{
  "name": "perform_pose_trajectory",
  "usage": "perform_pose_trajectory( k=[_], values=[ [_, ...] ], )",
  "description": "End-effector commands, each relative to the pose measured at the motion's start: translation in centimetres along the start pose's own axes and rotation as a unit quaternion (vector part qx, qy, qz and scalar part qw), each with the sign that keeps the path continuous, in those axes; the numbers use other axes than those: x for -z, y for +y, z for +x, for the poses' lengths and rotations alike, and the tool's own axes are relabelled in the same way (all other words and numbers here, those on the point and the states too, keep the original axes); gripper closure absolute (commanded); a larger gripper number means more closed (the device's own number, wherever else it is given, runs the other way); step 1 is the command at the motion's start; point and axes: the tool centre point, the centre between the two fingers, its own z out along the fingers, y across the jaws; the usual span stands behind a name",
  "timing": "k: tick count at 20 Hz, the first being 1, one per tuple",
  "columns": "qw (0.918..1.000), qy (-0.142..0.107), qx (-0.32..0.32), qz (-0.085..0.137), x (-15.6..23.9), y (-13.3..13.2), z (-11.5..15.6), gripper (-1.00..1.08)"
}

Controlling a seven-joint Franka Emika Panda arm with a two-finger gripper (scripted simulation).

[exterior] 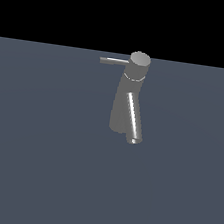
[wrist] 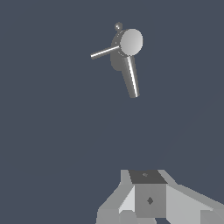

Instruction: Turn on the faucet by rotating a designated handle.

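The fingers themselves are cut off at the edge of the wrist view, so I cannot tell how far apart they stand or whether they hold anything; only the pale, blocky body of the gripper shows. It does not appear in the exterior view at all.

Beyond the gripper lies a broad stretch of bare, dark blue-grey floor, flat and unbroken all the way to the tap. The gripper touches nothing and is well apart from the fixture.

Farther out stands the faucet, a grey metal single-lever tap with a tall tapering body, upright on the floor. Its slanted tubular spout runs down from the body toward the near side. Topping the body is a cylindrical cap. From that cap the handle, a thin straight rod, sticks out level toward the exterior view's left, free on every side with open room around it.
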Motion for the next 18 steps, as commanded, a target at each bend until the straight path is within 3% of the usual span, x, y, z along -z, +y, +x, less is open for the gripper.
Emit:
perform_pose_trajectory(
  k=[1, 9, 18],
  values=[
    [0.9998, 0.006, -0.020, 0.007, -0.9, -0.4, 0.4, 1.08],
    [0.9929, 0.033, -0.108, 0.037, -4.4, -2.3, 2.4, 1.08],
    [0.9733, 0.064, -0.208, 0.071, -8.3, -4.3, 5.5, 1.08]
  ],
)
